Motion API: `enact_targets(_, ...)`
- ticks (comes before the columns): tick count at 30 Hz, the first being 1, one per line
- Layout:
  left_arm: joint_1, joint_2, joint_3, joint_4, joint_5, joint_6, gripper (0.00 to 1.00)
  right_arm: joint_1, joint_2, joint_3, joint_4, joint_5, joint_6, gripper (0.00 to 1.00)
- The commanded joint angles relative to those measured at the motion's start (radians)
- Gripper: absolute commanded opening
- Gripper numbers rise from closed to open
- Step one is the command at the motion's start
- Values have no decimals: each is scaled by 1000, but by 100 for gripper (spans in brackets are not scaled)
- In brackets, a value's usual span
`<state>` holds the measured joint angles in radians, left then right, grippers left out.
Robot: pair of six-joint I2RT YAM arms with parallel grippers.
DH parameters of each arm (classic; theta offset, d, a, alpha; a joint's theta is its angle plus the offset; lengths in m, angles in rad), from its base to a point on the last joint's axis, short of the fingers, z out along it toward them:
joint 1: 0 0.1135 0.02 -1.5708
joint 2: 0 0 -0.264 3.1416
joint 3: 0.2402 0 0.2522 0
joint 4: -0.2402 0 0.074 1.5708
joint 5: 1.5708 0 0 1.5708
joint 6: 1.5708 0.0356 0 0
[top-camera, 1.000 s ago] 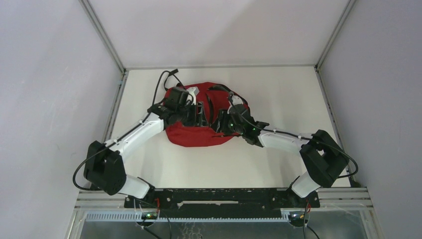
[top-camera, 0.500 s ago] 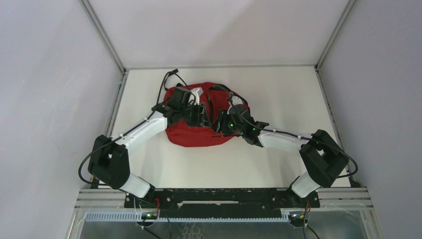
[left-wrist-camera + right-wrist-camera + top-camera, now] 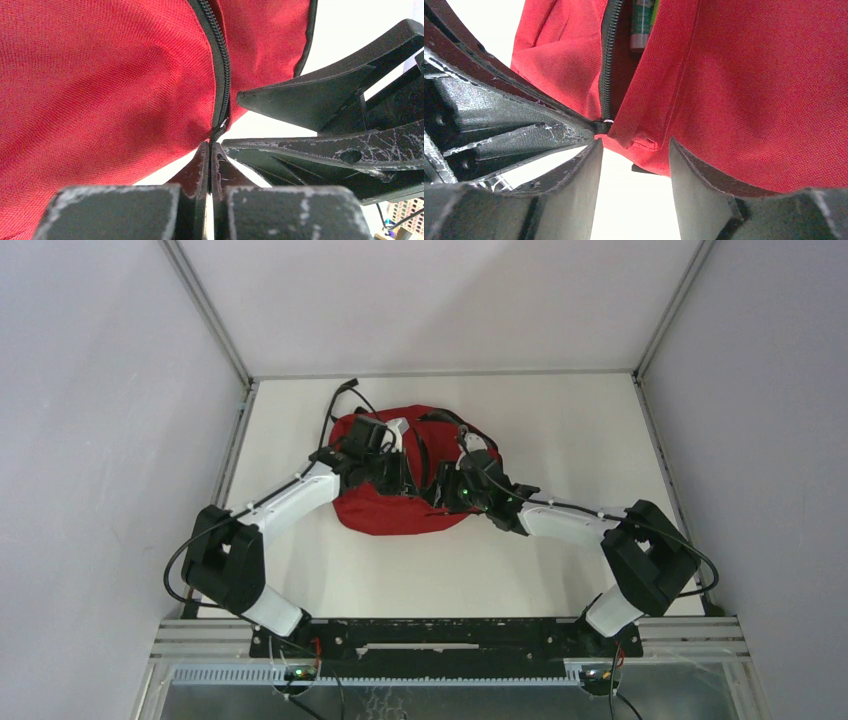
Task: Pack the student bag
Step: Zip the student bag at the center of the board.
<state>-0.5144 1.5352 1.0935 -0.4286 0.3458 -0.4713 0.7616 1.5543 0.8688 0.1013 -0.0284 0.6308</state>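
The student bag [image 3: 388,512], red with black straps, lies on the white table [image 3: 560,440] near the centre. My left gripper [image 3: 404,476] is over its middle. In the left wrist view, the left gripper [image 3: 210,146] is shut, its tips pinching the lower end of the black zip [image 3: 223,75]. My right gripper [image 3: 446,490] sits close beside it. Seen from the right wrist, the right gripper [image 3: 634,150] stands open, with a folded corner of red fabric [image 3: 640,141] just at its tips. Through the open zip [image 3: 607,65] a green-and-white tube [image 3: 643,22] shows inside the bag.
Grey walls close in the table left [image 3: 100,440] and right [image 3: 760,440]. A black cable [image 3: 335,395] loops above the bag's far left edge. The arms' mounting rail [image 3: 440,635] runs along the near edge.
My left gripper has closed from open onto the zip end, and the left arm's elbow has swung right, towards the bag. The right arm and the bag have stayed put.
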Motion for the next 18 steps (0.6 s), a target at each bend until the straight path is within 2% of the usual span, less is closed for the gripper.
enact_targets(1, 5, -37, 23, 28, -11, -16, 0, 13, 13, 35, 58, -15, -23, 59)
enact_targets(7, 12, -19, 75, 32, -31, -31, 0, 25, 48, 35, 132, -20, -27, 55)
enact_targets(10, 35, 7, 104, 38, 11, -39, 0, 25, 54, 41, 139, 6, -18, 52)
enact_targets(12, 39, 12, 121, 41, 25, -42, 0, 23, 61, 49, 139, 16, -16, 44)
enact_targets(15, 39, 11, 141, 46, 36, -51, 0, 23, 80, 62, 142, 24, -16, 25)
enact_targets(17, 39, 8, 149, 53, 39, -57, 0, 22, 93, 67, 144, 24, -17, 16)
enact_targets(18, 39, 9, 155, 55, 41, -59, 0, 22, 98, 67, 144, 24, -17, 8)
